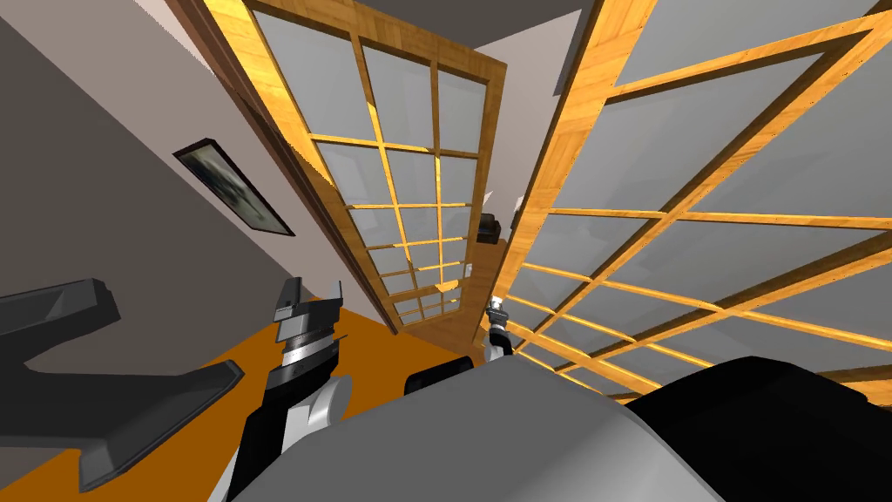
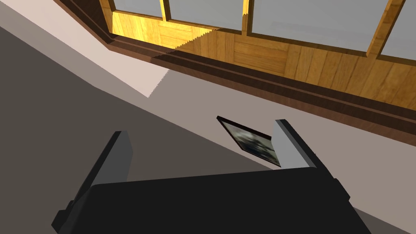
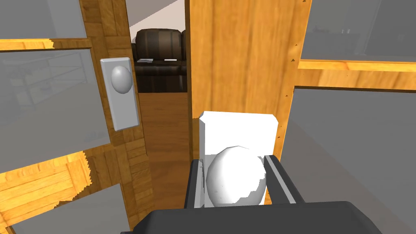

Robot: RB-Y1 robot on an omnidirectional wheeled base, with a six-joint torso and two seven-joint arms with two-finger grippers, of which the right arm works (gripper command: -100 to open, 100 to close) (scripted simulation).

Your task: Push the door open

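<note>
Right gripper (image 3: 232, 162) is sitting on the knob (image 3: 235, 183), the nearest thing in the right wrist view. Its fingers (image 3: 280, 178) are pinching the white knob, one on each side, both touching it. The knob is sitting on a white plate (image 3: 237, 130) on the edge stile of the right door (image 3: 243, 61), which has a wood frame with grey glass panes.

Left door (image 3: 95, 32) is standing just beside it, same build, carrying a grey knob (image 3: 121, 79). The two leaves are standing apart. The narrow gap between them is showing a dark sofa (image 3: 160, 53) far behind.

In the head view the right arm is reaching forward to the right door's edge, right of the gap.

Left gripper (image 1: 314, 292) is hanging to the left, well apart from both doors, over the orange floor (image 1: 375, 335), holding nothing. Its fingers are spread wide, pointing at a wall (image 2: 81, 122) with a dark-framed picture (image 2: 250, 142).
</note>
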